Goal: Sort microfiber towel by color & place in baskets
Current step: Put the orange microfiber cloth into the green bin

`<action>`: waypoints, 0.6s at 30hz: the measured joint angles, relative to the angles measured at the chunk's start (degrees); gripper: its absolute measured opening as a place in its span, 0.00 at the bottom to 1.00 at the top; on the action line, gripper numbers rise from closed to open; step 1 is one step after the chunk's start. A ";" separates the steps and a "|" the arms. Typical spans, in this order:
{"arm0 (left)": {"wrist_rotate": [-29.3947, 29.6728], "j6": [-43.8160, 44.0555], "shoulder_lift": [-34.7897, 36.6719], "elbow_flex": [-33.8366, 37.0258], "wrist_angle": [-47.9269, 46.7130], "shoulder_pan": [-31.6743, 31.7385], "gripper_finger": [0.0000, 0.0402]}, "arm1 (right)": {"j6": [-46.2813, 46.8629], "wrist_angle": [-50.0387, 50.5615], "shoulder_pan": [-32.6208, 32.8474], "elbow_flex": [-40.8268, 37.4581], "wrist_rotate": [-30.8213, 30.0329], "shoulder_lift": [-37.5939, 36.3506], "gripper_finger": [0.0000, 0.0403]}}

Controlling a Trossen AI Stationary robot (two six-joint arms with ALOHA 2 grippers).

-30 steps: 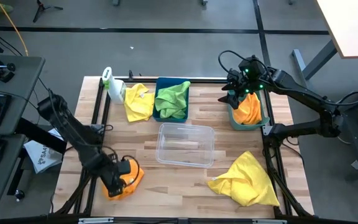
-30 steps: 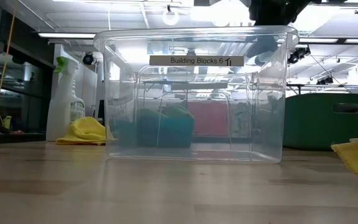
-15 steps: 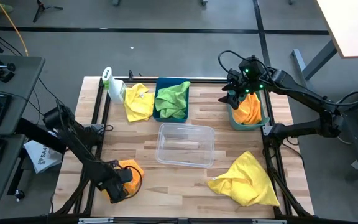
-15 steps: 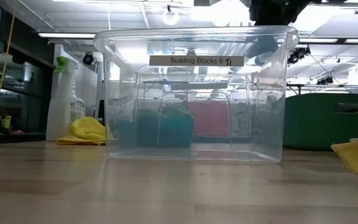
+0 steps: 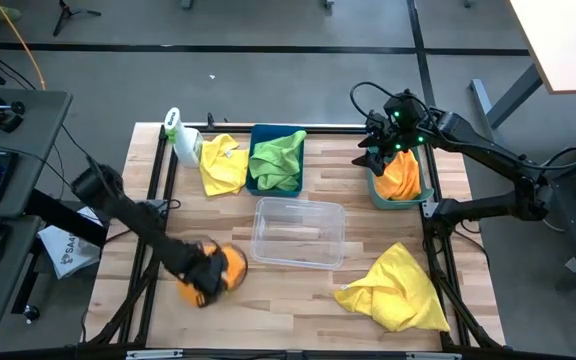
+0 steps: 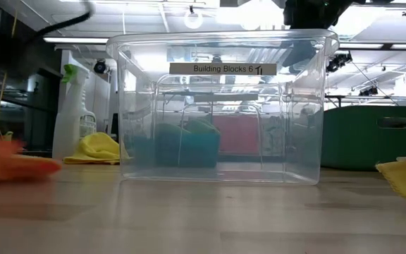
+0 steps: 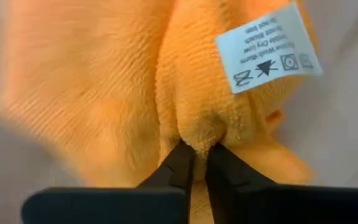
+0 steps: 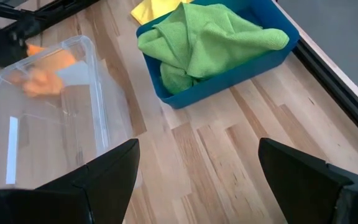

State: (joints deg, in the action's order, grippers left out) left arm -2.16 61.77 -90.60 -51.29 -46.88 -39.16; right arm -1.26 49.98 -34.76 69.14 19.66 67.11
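Orange towel (image 5: 230, 267) bunched at about 7 o'clock on the table (image 5: 298, 300), just beside the near-left corner of the clear basket (image 5: 299, 233); white care tag showing on its fold in the left wrist view. Pinched by the left gripper (image 7: 196, 157), fingers nearly closed on a ridge of the orange pile, only the fabric between the tips. Left arm stretched diagonally from the 9 o'clock edge down toward the cloth, low over the wood. In the low view, only an orange smear (image 6: 13, 166) at the far left edge.

Second orange towel (image 5: 401, 176) inside the teal basket (image 5: 376, 187) at about 2 o'clock. Right gripper (image 5: 380, 145) hanging above that basket's far end, fingers (image 8: 104, 171) spread wide apart, holding nothing. Right arm reaching in from the 3 o'clock side, elbow bent.

Lime green towel (image 5: 278, 159) heaped in the dark blue basket (image 5: 256, 135) at 12 o'clock. One yellow towel (image 5: 222, 165) loose on the wood just left of it, touching its side. Larger yellow towel (image 5: 397, 287) spread at about 5 o'clock, its left tip close to the clear basket's near-right corner. White spray bottle (image 5: 182, 136) at 11 o'clock, beside the smaller yellow cloth.
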 joint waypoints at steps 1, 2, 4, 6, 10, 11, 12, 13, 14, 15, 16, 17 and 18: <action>1.38 -0.19 2.34 -0.14 -2.88 1.22 0.04 | 0.08 0.00 0.00 0.00 0.02 0.00 0.81; 2.36 -0.49 4.62 -0.39 -6.00 2.41 0.03 | 0.44 0.00 0.00 0.00 0.22 0.00 0.81; 4.58 -1.68 9.44 -1.82 -12.87 4.83 0.01 | 1.30 0.00 0.00 0.00 0.57 0.00 0.81; 7.52 -3.26 14.93 -4.49 -18.83 7.24 0.01 | 1.33 0.08 0.14 0.00 1.23 0.00 0.81; 14.22 -5.19 22.76 -12.02 -30.10 12.90 0.01 | 1.34 0.14 0.44 0.00 3.75 -0.16 0.81; 16.73 -5.66 23.85 -14.38 -32.01 14.77 0.00 | 1.49 0.12 0.44 0.00 4.65 -0.27 0.81; 19.67 -6.67 24.65 -16.78 -33.60 16.77 0.00 | 1.77 -0.05 0.44 0.00 5.17 -0.39 0.81; 22.99 -8.48 24.89 -18.99 -34.34 19.04 0.00 | 2.57 -0.35 0.44 0.00 5.91 -0.54 0.81; 26.23 -11.14 24.78 -21.12 -34.03 21.46 0.00 | 3.10 -0.96 0.44 0.00 6.45 -0.67 0.81; 28.97 -14.38 24.30 -22.96 -32.41 24.10 0.00 | 4.04 -1.74 0.44 0.00 7.14 -0.79 0.81; 31.06 -18.25 23.52 -24.63 -29.92 26.72 0.00 | 4.86 -2.73 0.54 0.00 7.87 -0.85 0.81; 32.42 -22.87 22.55 -25.82 -26.42 29.45 0.00 | 5.83 -3.92 0.78 0.00 8.58 -0.90 0.81; 32.81 -27.77 21.41 -26.69 -22.26 32.21 0.00 | 6.77 -5.21 1.16 0.00 9.06 -0.90 0.81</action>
State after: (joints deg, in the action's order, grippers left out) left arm 30.65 34.00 -69.19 -77.98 -69.15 -6.95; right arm 5.51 44.76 -33.60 69.14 28.72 66.22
